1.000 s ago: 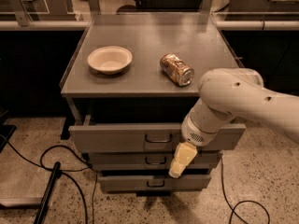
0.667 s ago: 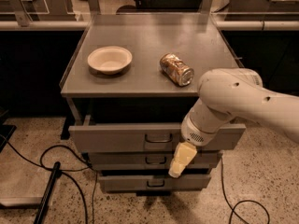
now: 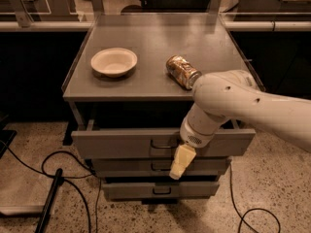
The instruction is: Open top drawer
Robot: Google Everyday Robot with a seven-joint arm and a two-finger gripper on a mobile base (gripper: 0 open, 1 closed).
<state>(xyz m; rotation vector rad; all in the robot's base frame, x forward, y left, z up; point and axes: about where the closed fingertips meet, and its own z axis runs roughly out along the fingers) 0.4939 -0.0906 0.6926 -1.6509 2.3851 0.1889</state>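
One gripper hangs at the lower front edge of the top drawer, just right of its handle (spread or pressed together: cannot tell). The drawer juts out, partly open.

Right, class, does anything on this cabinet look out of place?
The can lies on its side on the cabinet top, beside an upright bowl. The top drawer juts out past the others. The claw hangs before the drawer fronts.
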